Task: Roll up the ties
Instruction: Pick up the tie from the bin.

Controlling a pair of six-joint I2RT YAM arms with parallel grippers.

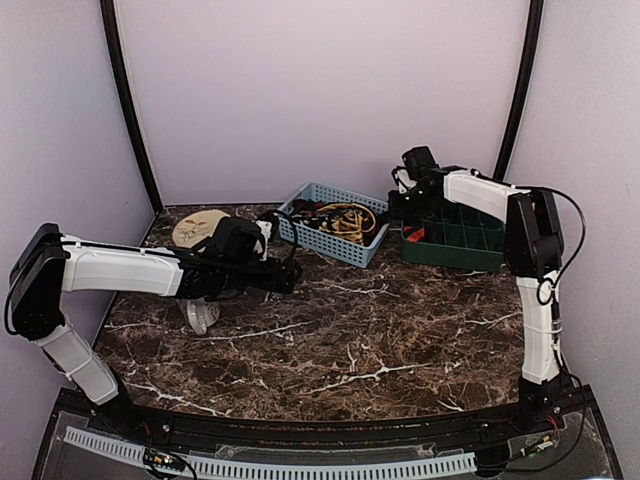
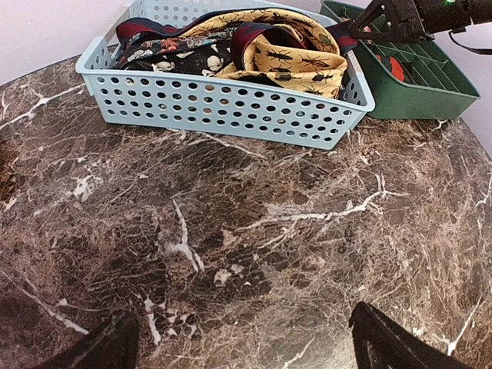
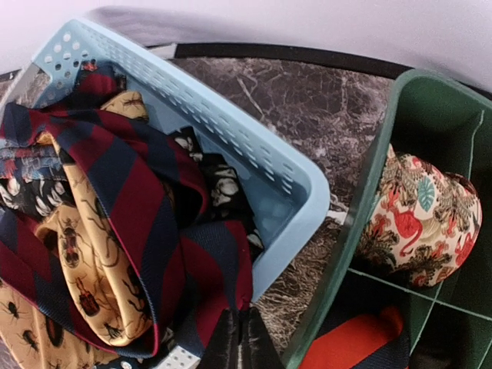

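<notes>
Several ties lie heaped in a light blue basket (image 1: 335,228) (image 2: 223,108) (image 3: 254,154). One is dark with red diagonal stripes (image 3: 138,200), another yellow with beetles (image 2: 292,58) (image 3: 77,254). My right gripper (image 3: 244,334) (image 1: 400,205) hangs over the basket's right end, its fingers pressed together on an edge of the red-striped tie. My left gripper (image 2: 242,346) (image 1: 285,275) hovers low over bare marble in front of the basket, with the jaws wide apart and nothing between them.
A green divided tray (image 1: 455,250) (image 3: 384,177) stands right of the basket and holds a rolled cream-and-red patterned tie (image 3: 423,219) and a red-and-navy roll (image 3: 354,342). A round tan disc (image 1: 198,228) lies at the back left. A small pale object (image 1: 200,315) sits under the left arm.
</notes>
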